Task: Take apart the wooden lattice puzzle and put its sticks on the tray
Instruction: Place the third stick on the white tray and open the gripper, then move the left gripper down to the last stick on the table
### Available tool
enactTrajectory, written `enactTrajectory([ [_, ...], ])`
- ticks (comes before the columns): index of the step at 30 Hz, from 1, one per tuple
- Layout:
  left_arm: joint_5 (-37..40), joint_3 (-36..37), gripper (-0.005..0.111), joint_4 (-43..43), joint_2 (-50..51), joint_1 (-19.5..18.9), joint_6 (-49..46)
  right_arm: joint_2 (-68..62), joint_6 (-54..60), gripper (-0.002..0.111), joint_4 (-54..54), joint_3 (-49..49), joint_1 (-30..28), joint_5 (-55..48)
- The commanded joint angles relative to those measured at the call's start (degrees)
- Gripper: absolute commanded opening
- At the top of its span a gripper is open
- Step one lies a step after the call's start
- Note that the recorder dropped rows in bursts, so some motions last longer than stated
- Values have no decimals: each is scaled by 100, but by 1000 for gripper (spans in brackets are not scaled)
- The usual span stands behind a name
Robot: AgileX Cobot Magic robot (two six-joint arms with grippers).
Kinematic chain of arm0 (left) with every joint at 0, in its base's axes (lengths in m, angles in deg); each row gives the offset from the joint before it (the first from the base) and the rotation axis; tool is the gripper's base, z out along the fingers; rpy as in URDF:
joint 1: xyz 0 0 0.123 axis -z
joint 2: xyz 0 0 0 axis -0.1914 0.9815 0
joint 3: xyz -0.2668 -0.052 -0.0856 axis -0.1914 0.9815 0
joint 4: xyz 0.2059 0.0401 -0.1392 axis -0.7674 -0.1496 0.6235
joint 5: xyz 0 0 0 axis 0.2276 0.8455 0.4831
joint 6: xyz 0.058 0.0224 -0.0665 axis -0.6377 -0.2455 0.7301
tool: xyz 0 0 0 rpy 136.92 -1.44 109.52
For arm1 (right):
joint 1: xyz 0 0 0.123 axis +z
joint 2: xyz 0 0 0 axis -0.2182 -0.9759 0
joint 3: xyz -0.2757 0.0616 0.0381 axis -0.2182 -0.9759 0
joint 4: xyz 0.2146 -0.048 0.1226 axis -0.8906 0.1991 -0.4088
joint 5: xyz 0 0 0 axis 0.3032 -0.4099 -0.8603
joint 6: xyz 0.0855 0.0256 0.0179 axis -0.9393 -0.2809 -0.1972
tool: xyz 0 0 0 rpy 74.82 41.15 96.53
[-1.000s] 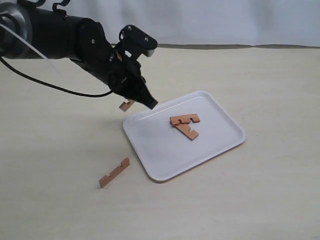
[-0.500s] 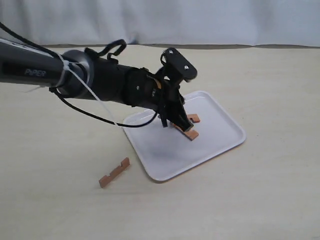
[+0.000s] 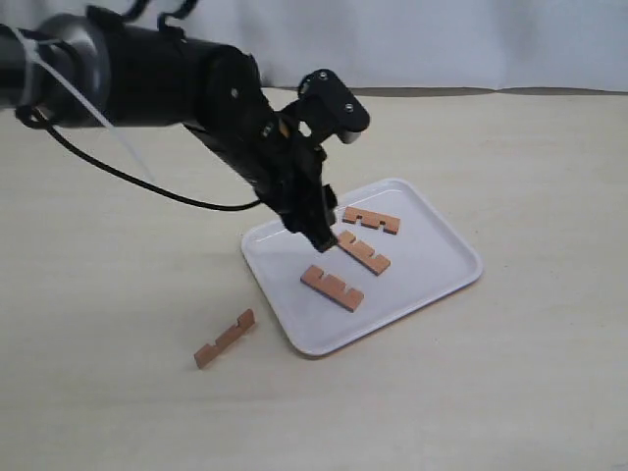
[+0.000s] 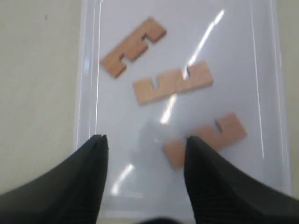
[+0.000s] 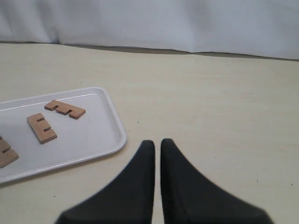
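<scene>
No interlocked lattice puzzle shows; its sticks lie apart. Three reddish-brown notched sticks [image 3: 371, 221] [image 3: 363, 252] [image 3: 332, 287] rest flat on the white tray [image 3: 432, 270]. The fourth stick [image 3: 224, 339] lies on the table off the tray's near-left side. My left gripper [image 3: 319, 237] hangs open just above the tray, holding nothing. In the left wrist view that gripper [image 4: 145, 140] spreads over the tray [image 4: 233, 60], with one stick [image 4: 205, 139] beside a fingertip and two others [image 4: 173, 82] [image 4: 133, 46] beyond. My right gripper [image 5: 157, 141] is shut and empty above bare table, beside the tray [image 5: 93, 135].
The beige table [image 3: 510, 392] stretches all round the tray. A white backdrop [image 3: 442, 39] closes off the far edge. The left arm's black cable [image 3: 128, 172] loops over the table at the left. The right arm is out of the exterior view.
My left gripper carried a stick from beside the tray's far-left corner to over the tray and let it go. The tray now holds three sticks instead of two.
</scene>
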Motion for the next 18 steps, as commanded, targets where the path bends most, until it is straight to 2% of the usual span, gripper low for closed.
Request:
enactTrajectory([
  [1,1891,-42,48,-189,-208,-403,122,26,-4,4,4,-4,-22,22],
  [5,3138,-42,48,-161,-196,-539,193,26,-4,4,4,-4,-22,22],
  [9,3756,-31,48,239,-196,-511,235,26,-4,4,4,-4,-22,22],
  [11,3756,-31,48,484,-188,-466,235,26,-4,4,4,-4,-22,22],
  [14,3729,77,48,323,-183,-294,397,26,-4,4,4,-4,-22,22],
  [18,2901,597,48,-300,-183,-142,693,26,-4,4,4,-4,-22,22],
])
